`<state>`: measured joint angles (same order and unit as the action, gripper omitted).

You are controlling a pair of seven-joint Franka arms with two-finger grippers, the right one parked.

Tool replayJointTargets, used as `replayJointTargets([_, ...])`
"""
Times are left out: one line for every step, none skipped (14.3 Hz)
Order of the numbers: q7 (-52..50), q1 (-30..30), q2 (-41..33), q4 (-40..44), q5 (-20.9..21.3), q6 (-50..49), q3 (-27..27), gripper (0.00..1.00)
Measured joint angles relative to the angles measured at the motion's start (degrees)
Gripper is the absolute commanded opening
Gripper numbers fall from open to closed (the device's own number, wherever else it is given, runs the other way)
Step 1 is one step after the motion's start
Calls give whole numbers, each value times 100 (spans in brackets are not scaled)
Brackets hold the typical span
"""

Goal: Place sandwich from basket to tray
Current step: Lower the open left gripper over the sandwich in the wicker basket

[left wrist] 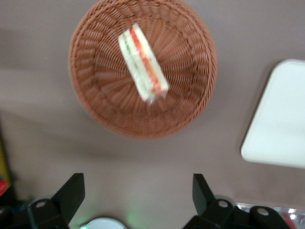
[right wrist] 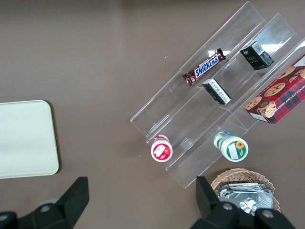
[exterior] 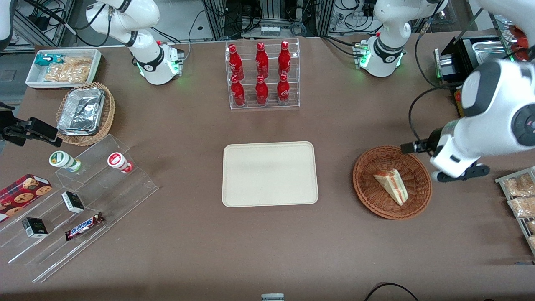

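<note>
A: Sandwich location?
B: The sandwich lies in the basket, beside the tray.
A: End effector?
B: The gripper hovers near the basket, fingers spread, holding nothing.

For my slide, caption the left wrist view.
Open gripper hovers apart from triangular white-bread sandwich lying in round reddish-brown wicker basket, beside cream rectangular tray.

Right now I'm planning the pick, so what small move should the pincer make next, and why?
Probably ease the open pincer over and down onto the triangular white-bread sandwich. It hangs apart from the round reddish-brown wicker basket, holding nothing, and the cream rectangular tray holds nothing.
</note>
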<state>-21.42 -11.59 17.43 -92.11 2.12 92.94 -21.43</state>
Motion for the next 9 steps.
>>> replayJointTargets([-306,-1,126,-186,0,339,40,100])
replayJointTargets([-663,-1,235,-371,1,634,77,100])
replayJointTargets([-922,-1,332,-529,1,924,95,100])
replayJointTargets([-1086,-1,417,-658,1,1178,97,100])
replayJointTargets([-1169,-1,483,-756,0,1360,97,100])
replayJointTargets([-1225,-1,539,-838,0,1545,97,100])
replayJointTargets([-1264,-1,588,-912,0,1718,99,100])
replayJointTargets([-1281,-1,643,-1008,0,1926,105,100])
replayJointTargets([-1288,-1,695,-1129,0,2172,114,100])
